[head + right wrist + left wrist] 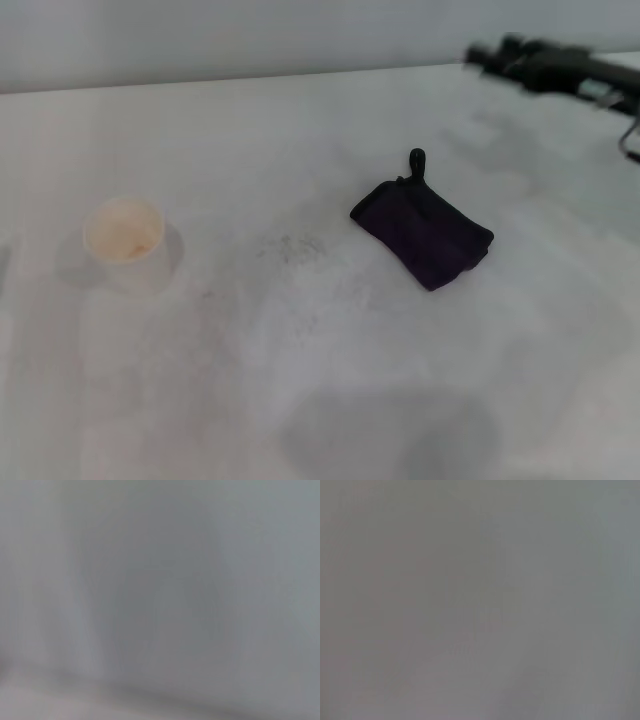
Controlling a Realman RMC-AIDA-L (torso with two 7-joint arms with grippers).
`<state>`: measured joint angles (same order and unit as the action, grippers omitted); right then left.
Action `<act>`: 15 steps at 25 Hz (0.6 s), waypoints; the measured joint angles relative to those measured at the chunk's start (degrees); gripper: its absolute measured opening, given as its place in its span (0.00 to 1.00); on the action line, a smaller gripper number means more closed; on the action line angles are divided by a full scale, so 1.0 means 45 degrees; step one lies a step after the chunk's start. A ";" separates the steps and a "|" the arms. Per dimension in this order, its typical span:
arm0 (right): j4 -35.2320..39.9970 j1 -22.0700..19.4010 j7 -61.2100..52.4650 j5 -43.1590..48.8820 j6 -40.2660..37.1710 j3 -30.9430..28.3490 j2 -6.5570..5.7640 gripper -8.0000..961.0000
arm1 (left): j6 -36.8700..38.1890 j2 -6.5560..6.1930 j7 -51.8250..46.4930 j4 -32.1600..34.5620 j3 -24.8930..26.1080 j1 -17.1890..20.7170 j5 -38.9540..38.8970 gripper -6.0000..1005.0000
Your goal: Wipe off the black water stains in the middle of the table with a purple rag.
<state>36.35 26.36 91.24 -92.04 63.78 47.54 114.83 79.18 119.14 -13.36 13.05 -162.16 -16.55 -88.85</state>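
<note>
The purple rag (424, 230) lies folded on the white table (250, 150), a little right of the middle, with its small dark loop pointing to the far side. No black water stains show on the table; only faint grey speckles (290, 246) lie just left of the rag. My right gripper (485, 56) hangs over the far right of the table, well beyond the rag and not touching it. The left gripper is out of view. Both wrist views show only a plain grey surface.
A pale translucent cup (126, 240) stands upright at the left of the table. The table's far edge meets a grey wall (250, 35). A soft dark shadow (390, 432) falls on the near part of the table.
</note>
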 joint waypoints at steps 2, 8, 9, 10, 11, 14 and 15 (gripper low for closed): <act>-0.1229 -0.0016 0.1463 -0.1452 0.0522 -0.1422 -0.0001 0.61 | 0.0000 -0.0006 0.0000 -0.0074 0.0001 -0.0022 0.0000 0.88; -0.3984 -0.0282 0.8002 -0.4215 0.0614 -0.4294 0.0078 0.76 | -0.0566 0.0009 0.0000 -0.0270 0.0009 -0.0347 -0.0025 0.88; -0.4510 -0.0292 0.9637 -0.4738 0.0396 -0.4629 0.0089 0.76 | -0.0721 0.0010 0.0000 -0.0299 0.0012 -0.0464 -0.0069 0.88; -0.5064 -0.0254 1.1318 -0.5300 0.0124 -0.4978 0.0095 0.76 | -0.0845 0.0010 0.0000 -0.0314 0.0016 -0.0555 -0.0118 0.88; -0.5566 -0.0196 1.2654 -0.5757 -0.0125 -0.5282 0.0104 0.75 | -0.0911 0.0009 0.0000 -0.0316 0.0020 -0.0617 -0.0208 0.88; -0.6670 0.0112 1.6017 -0.6936 -0.1152 -0.5874 0.0126 0.75 | -0.0974 0.0010 0.0000 -0.0330 0.0021 -0.0797 -0.0429 0.88; -0.6807 0.0191 1.6707 -0.7097 -0.1573 -0.5898 0.0126 0.75 | -0.0974 0.0010 0.0000 -0.0365 0.0020 -0.0854 -0.0466 0.88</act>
<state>5.71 27.22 166.43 -123.98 56.70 21.00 115.39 74.80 119.18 -13.36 11.41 -162.07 -20.39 -90.95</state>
